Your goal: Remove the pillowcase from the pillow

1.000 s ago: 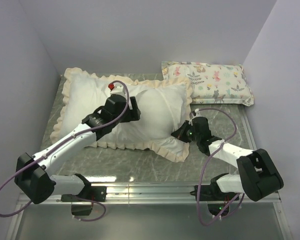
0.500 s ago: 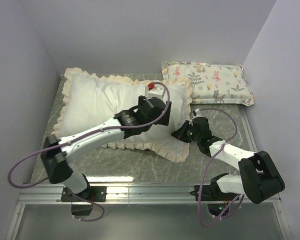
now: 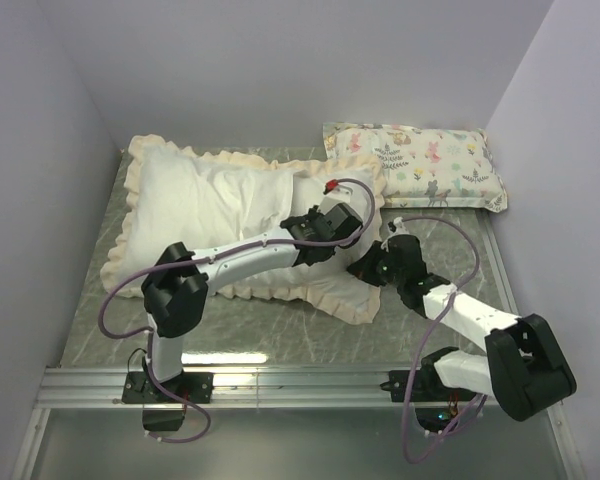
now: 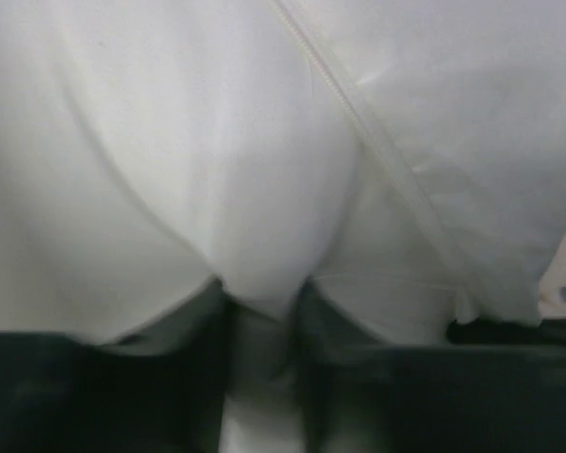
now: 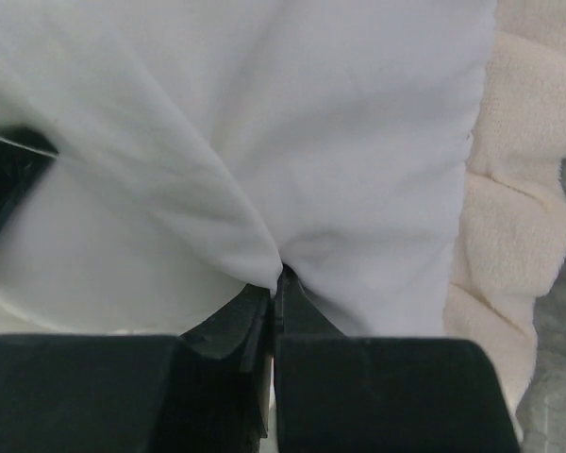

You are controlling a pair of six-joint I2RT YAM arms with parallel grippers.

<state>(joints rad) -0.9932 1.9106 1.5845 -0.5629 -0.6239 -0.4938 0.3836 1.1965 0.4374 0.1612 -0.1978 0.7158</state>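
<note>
The pillowcase (image 3: 170,205) lies white side up across the table, with its cream frill (image 3: 352,300) around it. The plump white pillow (image 3: 315,205) fills it and bulges at the right end. My left gripper (image 3: 332,228) reaches over that right end. It is shut on a fold of white pillow fabric (image 4: 264,283), beside a zip seam (image 4: 358,123). My right gripper (image 3: 372,268) sits at the pillowcase's lower right corner. It is shut on a pinch of the white pillowcase cloth (image 5: 281,269), with the frill (image 5: 509,236) just to its right.
A smaller pastel animal-print pillow (image 3: 420,165) lies at the back right, close to the frill. Walls close in the table on the left, back and right. Bare marbled tabletop (image 3: 280,335) shows along the near edge, in front of the arm bases.
My left arm swept right from the pillow's middle to its right end and shut there on white fabric. My right gripper stayed at the lower right corner, still shut on the cloth.
</note>
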